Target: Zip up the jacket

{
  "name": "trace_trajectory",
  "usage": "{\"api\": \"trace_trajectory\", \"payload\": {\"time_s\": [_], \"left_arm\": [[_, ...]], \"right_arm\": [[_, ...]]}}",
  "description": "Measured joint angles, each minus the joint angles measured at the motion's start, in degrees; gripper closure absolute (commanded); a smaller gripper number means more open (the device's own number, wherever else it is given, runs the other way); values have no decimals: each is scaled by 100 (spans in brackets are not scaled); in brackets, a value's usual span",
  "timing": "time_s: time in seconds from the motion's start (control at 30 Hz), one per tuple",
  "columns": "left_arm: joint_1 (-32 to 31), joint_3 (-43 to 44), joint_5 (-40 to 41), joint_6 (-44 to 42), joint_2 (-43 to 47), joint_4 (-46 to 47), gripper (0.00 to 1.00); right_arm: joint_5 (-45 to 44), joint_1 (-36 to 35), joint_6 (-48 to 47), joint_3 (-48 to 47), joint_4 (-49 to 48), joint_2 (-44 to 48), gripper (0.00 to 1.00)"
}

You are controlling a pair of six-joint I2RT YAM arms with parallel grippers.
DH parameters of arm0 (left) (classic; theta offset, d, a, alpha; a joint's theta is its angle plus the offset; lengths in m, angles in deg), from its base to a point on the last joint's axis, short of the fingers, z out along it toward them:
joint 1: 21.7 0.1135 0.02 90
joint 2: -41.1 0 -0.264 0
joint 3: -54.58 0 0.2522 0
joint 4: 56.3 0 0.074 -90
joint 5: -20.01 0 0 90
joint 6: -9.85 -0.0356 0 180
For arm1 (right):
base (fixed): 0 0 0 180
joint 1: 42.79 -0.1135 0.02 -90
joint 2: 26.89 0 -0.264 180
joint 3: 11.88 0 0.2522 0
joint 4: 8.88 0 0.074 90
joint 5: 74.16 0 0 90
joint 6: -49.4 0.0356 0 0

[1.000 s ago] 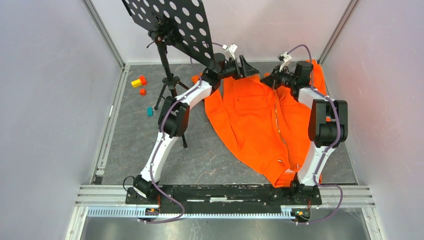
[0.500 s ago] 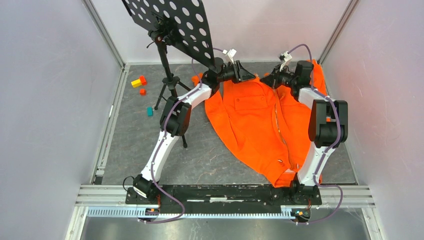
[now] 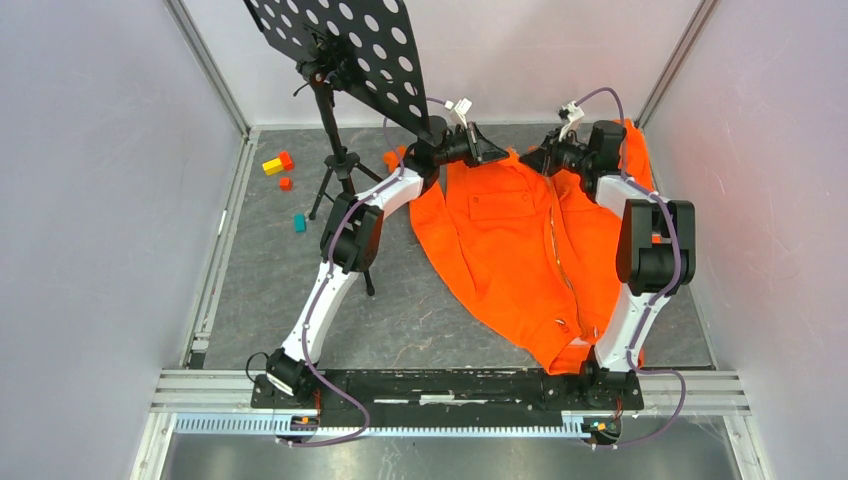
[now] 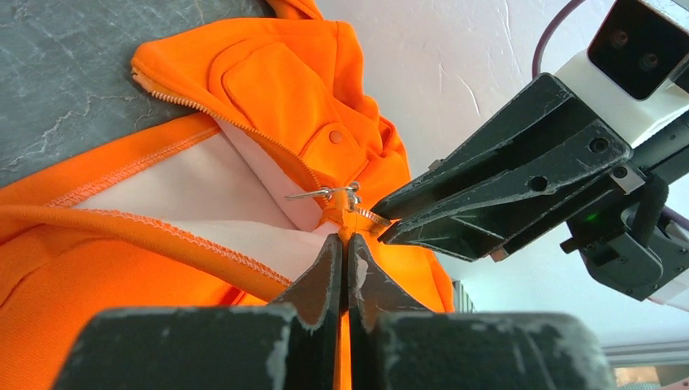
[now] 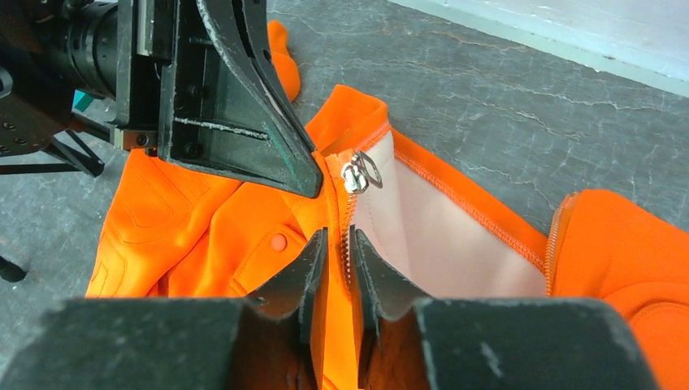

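Note:
The orange jacket (image 3: 520,250) lies spread on the grey table, and its light zipper (image 3: 560,260) is open at the collar. Both grippers meet at the collar. My left gripper (image 3: 497,155) is shut on the orange fabric just below the metal zipper slider (image 4: 345,195), as the left wrist view shows (image 4: 347,241). My right gripper (image 5: 339,236) faces it from the other side. Its jaws stand a narrow gap apart, with the zipper edge running between them below the slider (image 5: 355,175).
A black perforated music stand (image 3: 350,40) on a tripod (image 3: 335,170) stands at the back left, close to the left arm. Small yellow (image 3: 271,167), orange (image 3: 285,183) and teal (image 3: 299,222) blocks lie left of it. Walls enclose the table on three sides.
My left gripper, wide open a second ago, has lowered slightly and closed on the jacket at the collar. The right arm and the jacket have barely moved.

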State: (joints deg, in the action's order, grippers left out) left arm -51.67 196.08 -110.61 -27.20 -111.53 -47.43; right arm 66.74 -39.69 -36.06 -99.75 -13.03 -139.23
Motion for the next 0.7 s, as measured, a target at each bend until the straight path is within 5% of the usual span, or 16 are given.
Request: {"api": "trace_trajectory", "payload": {"time_s": [0.23, 0.7], "left_arm": [[0, -334, 221, -50, 0, -166, 98], [0, -1058, 304, -46, 0, 155, 98]], "right_arm": [[-603, -22, 374, -118, 302, 0, 52], [-2293, 225, 870, -1108, 1255, -216, 45]]}}
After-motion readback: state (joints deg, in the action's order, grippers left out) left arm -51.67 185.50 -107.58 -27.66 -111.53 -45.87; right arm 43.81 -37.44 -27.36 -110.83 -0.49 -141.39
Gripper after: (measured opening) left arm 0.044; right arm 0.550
